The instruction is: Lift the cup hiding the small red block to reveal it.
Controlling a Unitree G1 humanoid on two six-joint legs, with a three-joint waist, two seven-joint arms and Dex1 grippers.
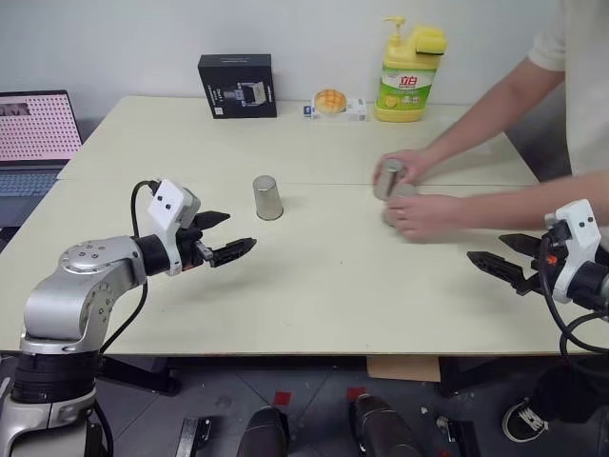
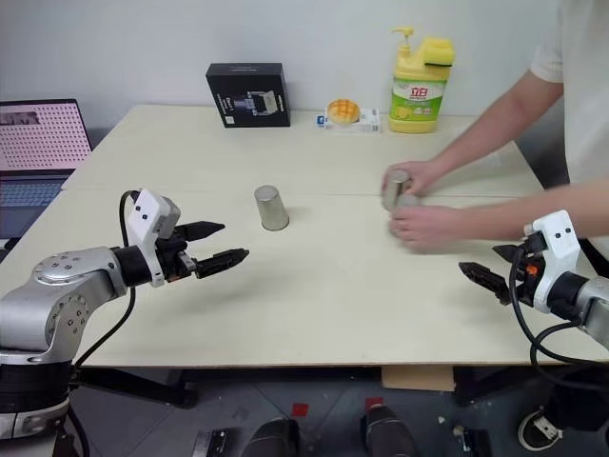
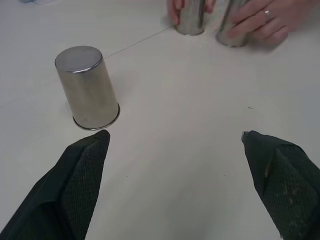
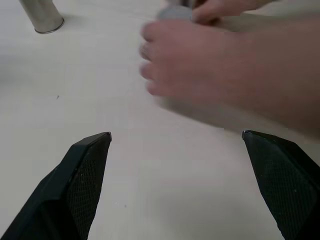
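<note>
We wait — a person's hands [image 1: 419, 211] cover two cups [image 1: 387, 178] at the right of the bench [image 1: 314, 286], apparently shuffling them. A third cup [image 1: 267, 197] stands upside down alone, just ahead of our left hand [image 1: 221, 236]. Left hand and right hand [image 1: 502, 258] hover wide open, empty. Red block unseen — next we must pick the correct cup.

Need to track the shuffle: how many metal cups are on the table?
3. One cup stands alone, upside down, mid-table; two more sit under the person's hands, partly covered.
</note>
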